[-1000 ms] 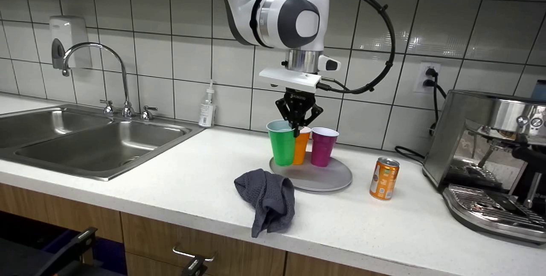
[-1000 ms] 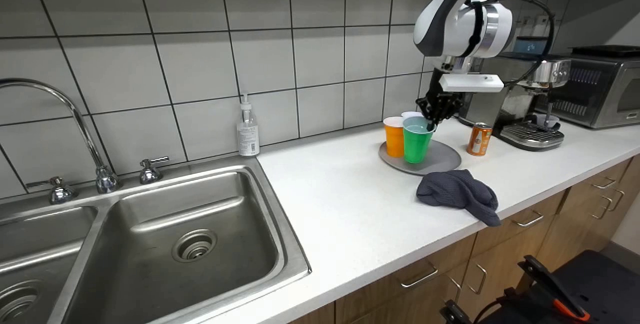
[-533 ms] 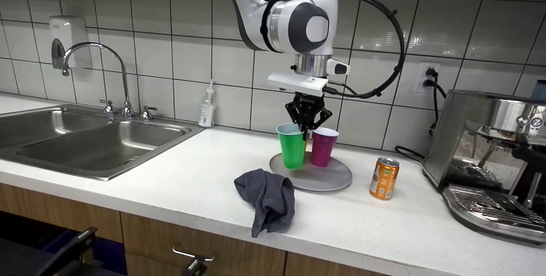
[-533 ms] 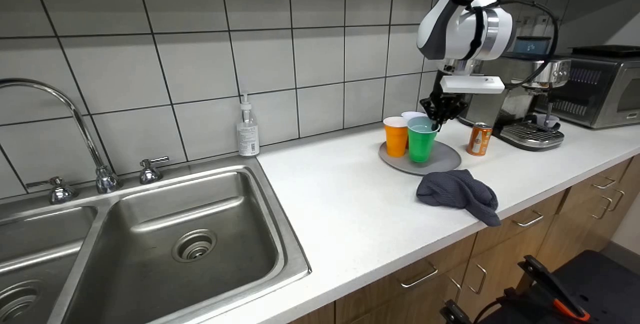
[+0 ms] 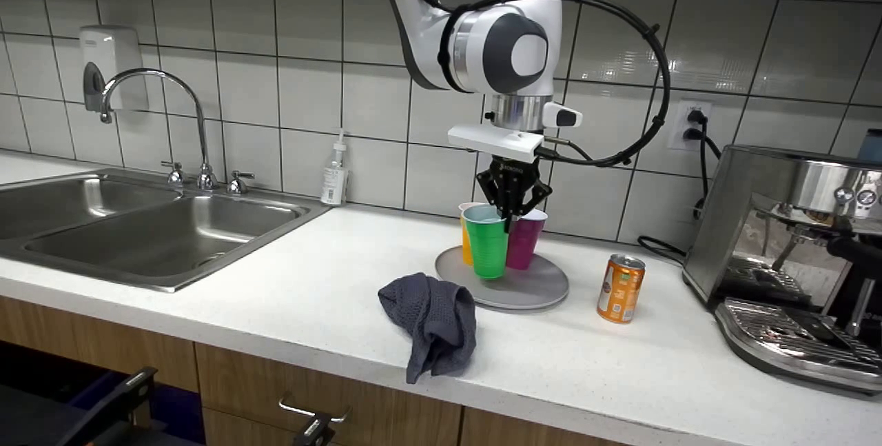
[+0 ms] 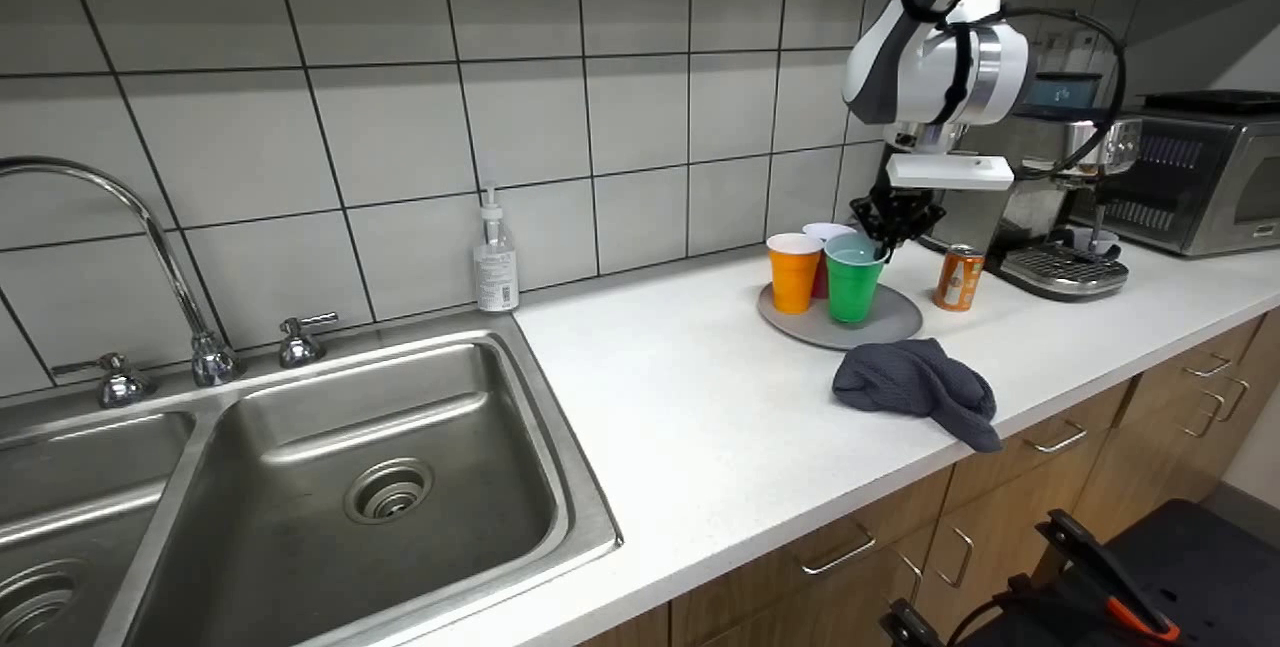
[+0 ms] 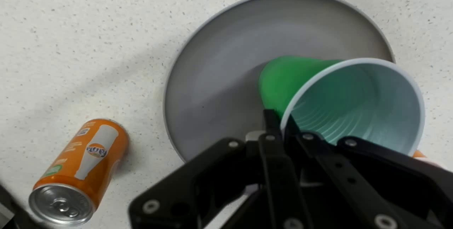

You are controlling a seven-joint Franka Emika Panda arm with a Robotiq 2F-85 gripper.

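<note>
Wrist view shows the tool [image 7: 282, 124] pinching the green plastic cup [image 7: 339, 105] by its rim; it has shifted away from the orange cup [image 6: 793, 277], apparently mid-carry.

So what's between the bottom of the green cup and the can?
From the green cup toward the can, the wrist view shows plate, then speckled counter.

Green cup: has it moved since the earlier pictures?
Yes: judged against the gray plate, the green cup has shifted towards the orange can in both exterior views.
</note>
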